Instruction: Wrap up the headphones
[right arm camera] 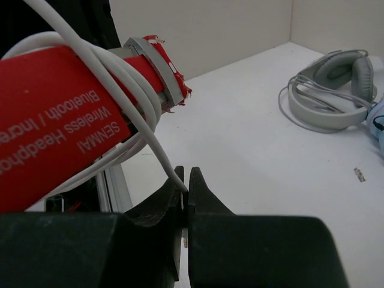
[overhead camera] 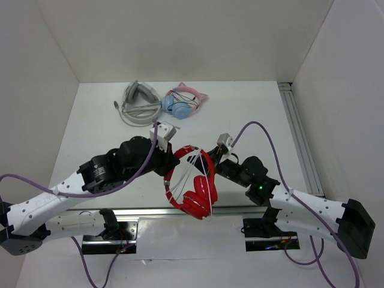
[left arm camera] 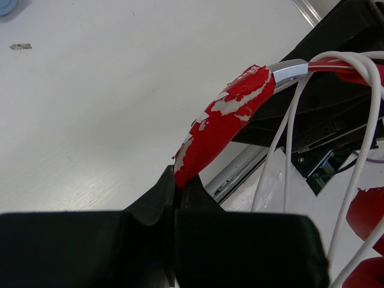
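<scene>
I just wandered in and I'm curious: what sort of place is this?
Likely a robot lab test cell: a white table boxed in by plain walls, a left arm and right arm bolted at its edge, holding red headphones.

The headphones sit near, between left pincer and right pincer; on the far counter, plain headset lies left of cat-ear headset.

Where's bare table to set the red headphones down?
Widest: table right side, between cat-ear headphones and rail. Smaller: left strip beside grey headphones. Crowded: far centre with both headsets; near centre, where left end effector and right end effector grip the red headphones.
</scene>
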Robot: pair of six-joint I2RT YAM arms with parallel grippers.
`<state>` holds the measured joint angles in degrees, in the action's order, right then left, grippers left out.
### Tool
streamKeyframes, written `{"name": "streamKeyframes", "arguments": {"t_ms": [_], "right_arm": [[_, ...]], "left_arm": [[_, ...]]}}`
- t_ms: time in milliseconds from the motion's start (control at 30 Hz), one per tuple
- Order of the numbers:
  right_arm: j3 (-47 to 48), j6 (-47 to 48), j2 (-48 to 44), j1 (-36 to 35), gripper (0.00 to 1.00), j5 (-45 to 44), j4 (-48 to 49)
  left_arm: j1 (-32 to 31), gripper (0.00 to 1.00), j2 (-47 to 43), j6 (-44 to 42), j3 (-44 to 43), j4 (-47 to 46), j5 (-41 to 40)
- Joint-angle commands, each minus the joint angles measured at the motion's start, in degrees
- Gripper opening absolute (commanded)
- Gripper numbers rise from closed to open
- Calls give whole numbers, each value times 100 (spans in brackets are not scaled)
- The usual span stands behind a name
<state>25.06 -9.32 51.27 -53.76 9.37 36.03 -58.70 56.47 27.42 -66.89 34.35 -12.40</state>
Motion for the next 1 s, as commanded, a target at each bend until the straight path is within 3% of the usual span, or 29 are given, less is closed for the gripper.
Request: {"name": "streamKeyframes", "arguments": {"t_ms": [0, 100, 333, 467, 767, 967], "right_arm": [[280, -8, -64, -178, 0, 381, 589], [351, 123, -126, -179, 0, 435, 502], [113, 360, -451, -179, 0, -461, 255], [121, 291, -258, -179, 0, -217, 386], [-10, -193, -29, -179, 2, 337, 1546], [515, -325, -21, -179, 10, 1198, 1347]], "left_arm": [[7, 0, -162, 317, 220, -1596, 54], [7, 0, -162, 255, 273, -1826, -68], [7, 0, 189, -26, -842, -720, -965], [7, 0, -65, -26, -843, -859, -966], [7, 0, -505, 27, -44, -1553, -1185], [7, 0, -839, -403, 659, -2695, -1308]]}}
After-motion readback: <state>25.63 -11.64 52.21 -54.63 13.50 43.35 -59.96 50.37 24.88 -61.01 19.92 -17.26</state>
